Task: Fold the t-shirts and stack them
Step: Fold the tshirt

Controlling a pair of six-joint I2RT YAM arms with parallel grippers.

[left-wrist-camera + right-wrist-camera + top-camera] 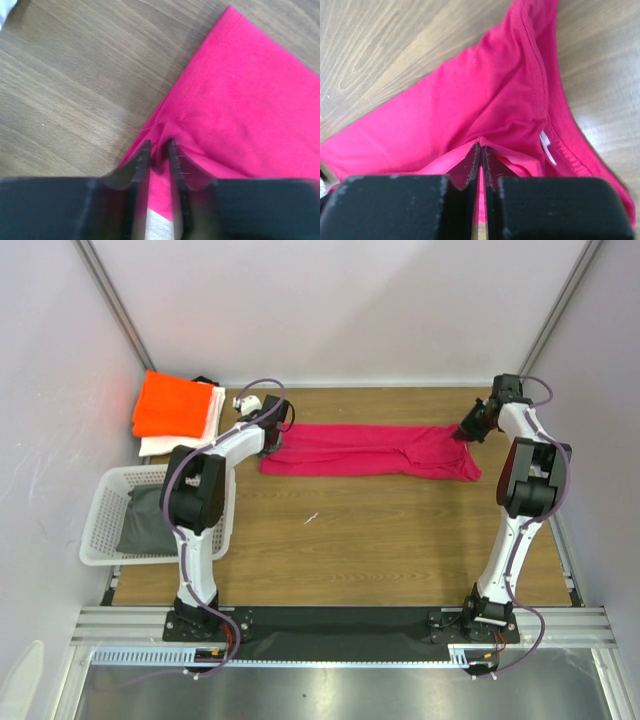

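Right gripper (480, 150) was clamped on the pink t-shirt (370, 450); left gripper (158, 147) sat slightly parted, pink cloth between its fingertips, on the bench (400, 540).

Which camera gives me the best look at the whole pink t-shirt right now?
The top external view: it shows the pink t-shirt laid out as a long band between both grippers. The left wrist view shows only one hemmed corner; the right wrist view shows only bunched cloth near a white label.

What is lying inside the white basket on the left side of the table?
Inside the white basket lies a dark grey cloth. Whatever is beneath it is covered and cannot be seen.
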